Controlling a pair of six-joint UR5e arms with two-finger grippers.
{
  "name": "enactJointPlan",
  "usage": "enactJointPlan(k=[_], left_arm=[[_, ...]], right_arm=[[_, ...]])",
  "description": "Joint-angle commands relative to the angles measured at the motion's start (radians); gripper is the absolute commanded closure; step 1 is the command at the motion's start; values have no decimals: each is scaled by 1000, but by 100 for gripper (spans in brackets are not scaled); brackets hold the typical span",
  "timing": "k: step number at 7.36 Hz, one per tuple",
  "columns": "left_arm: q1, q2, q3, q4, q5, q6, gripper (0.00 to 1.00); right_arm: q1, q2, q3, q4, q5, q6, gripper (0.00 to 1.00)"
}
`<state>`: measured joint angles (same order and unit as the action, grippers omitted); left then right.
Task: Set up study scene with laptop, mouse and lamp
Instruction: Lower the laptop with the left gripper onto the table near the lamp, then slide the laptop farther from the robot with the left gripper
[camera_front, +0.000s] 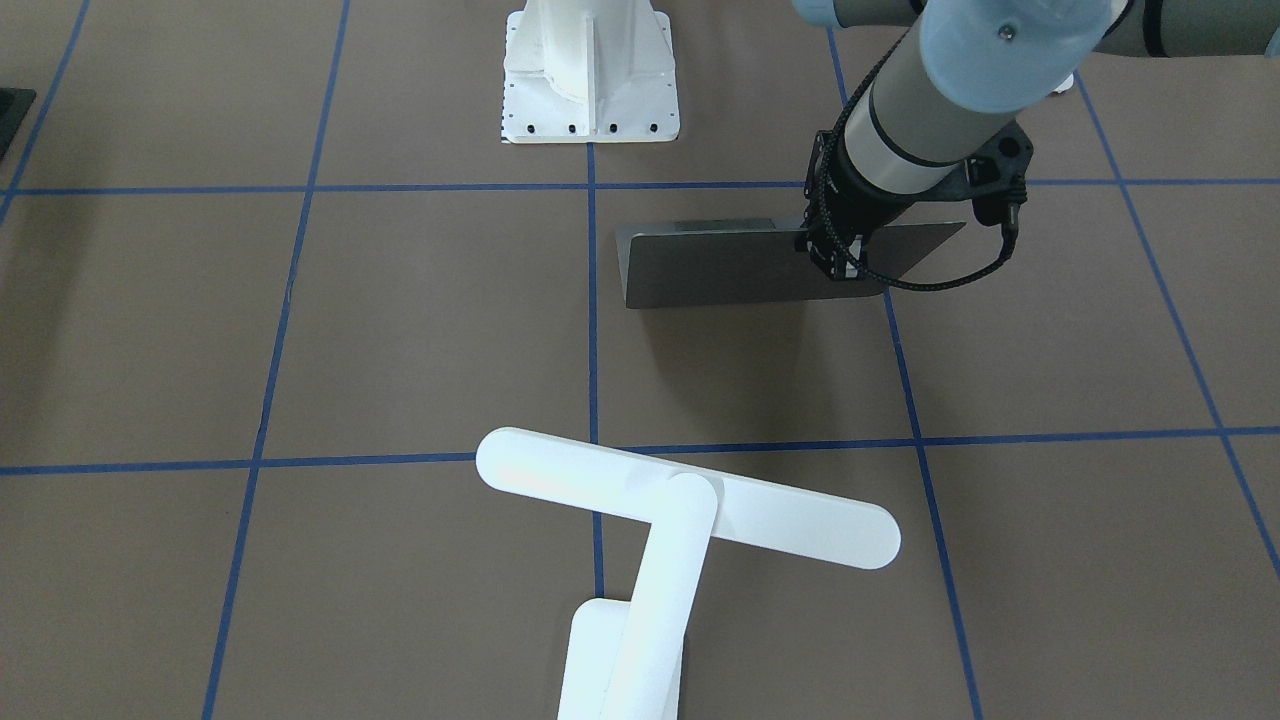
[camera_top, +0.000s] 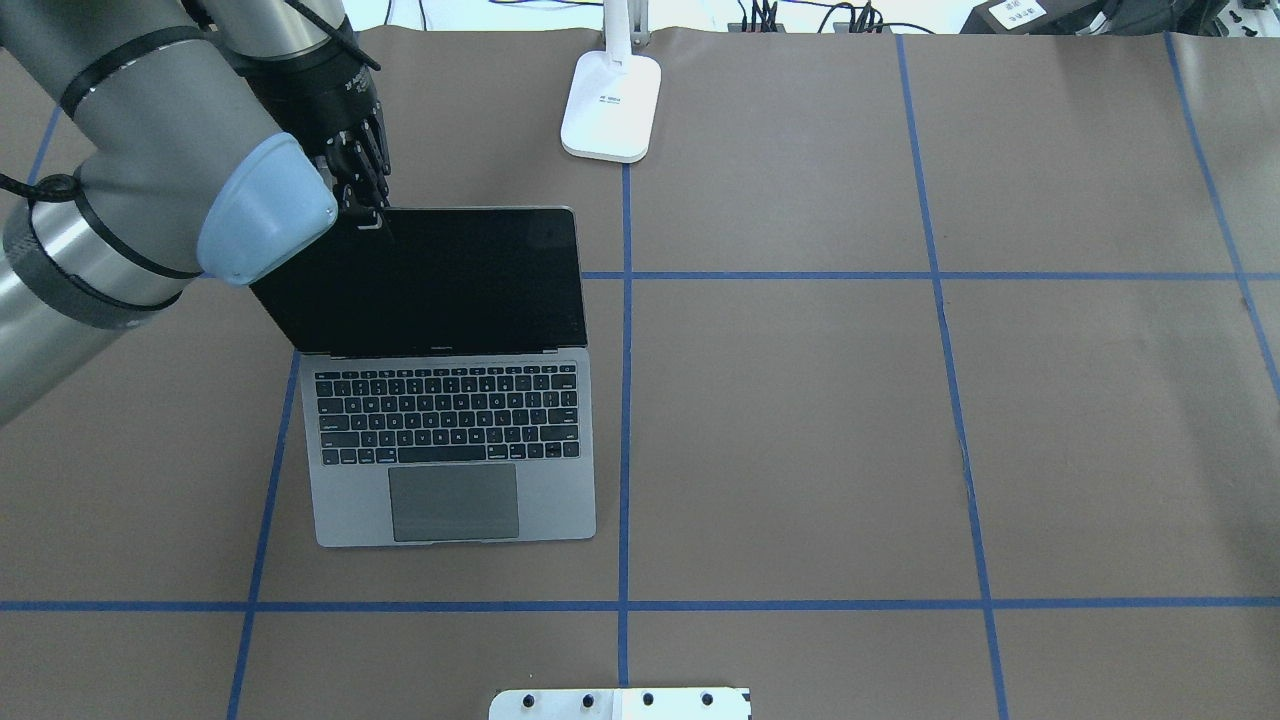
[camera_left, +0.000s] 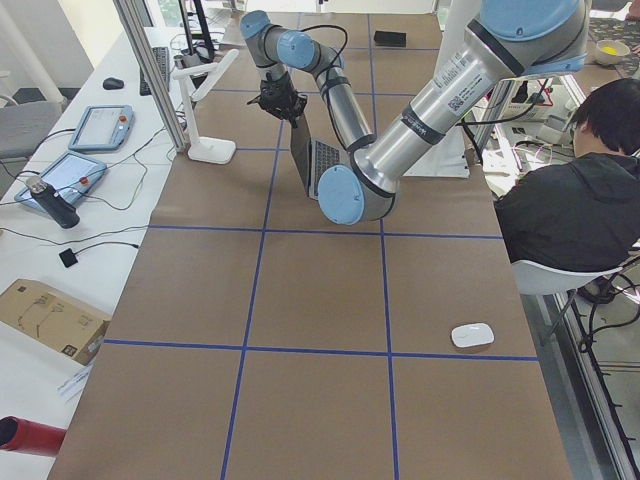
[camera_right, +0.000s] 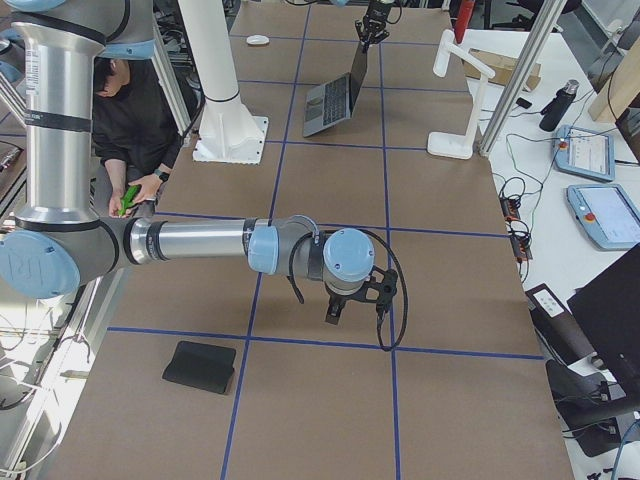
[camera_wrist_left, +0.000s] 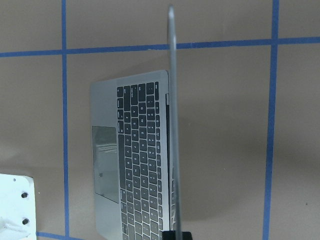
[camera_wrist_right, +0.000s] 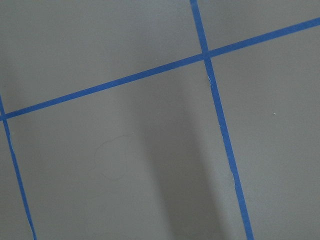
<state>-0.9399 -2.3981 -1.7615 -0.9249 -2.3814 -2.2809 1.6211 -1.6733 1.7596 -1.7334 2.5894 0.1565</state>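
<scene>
Overhead exterior: one laptop (camera_top: 450, 440) stands open on the bench (camera_top: 800, 450), left hand (camera_top: 365, 212) pinching the middle of its lid's top edge. One lamp (camera_top: 612, 105) sits near the laptop, one mouse (camera_left: 472, 335) well apart from it. Right hand (camera_right: 335, 312): open, empty.

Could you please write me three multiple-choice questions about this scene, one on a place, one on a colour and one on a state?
1. Where on the laptop is the left tool?
A. on the keys
B. near the middle of the lid's top edge
C. on the trackpad

2. What colour is the lamp?
A. white
B. black
C. red

3. What state is the laptop in?
A. folded shut
B. open, screen lit
C. open, screen dark

Answers:
1. B, since the overhead view shows the tool near the middle of the lid's top edge, away from the keys and trackpad.
2. A, since the head, arm and base are all white.
3. C, since the lid stands up behind the keys and the display is black.
</scene>
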Motion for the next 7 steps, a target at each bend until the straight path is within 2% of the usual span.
enactJointPlan(k=[1, 7], left_arm=[[1, -7, 62, -69, 4, -8, 100], [0, -9, 217, -257, 33, -8, 100]], right_arm=[[0, 1, 0, 0, 0, 0, 0], [-1, 4, 0, 0, 3, 0, 0]])
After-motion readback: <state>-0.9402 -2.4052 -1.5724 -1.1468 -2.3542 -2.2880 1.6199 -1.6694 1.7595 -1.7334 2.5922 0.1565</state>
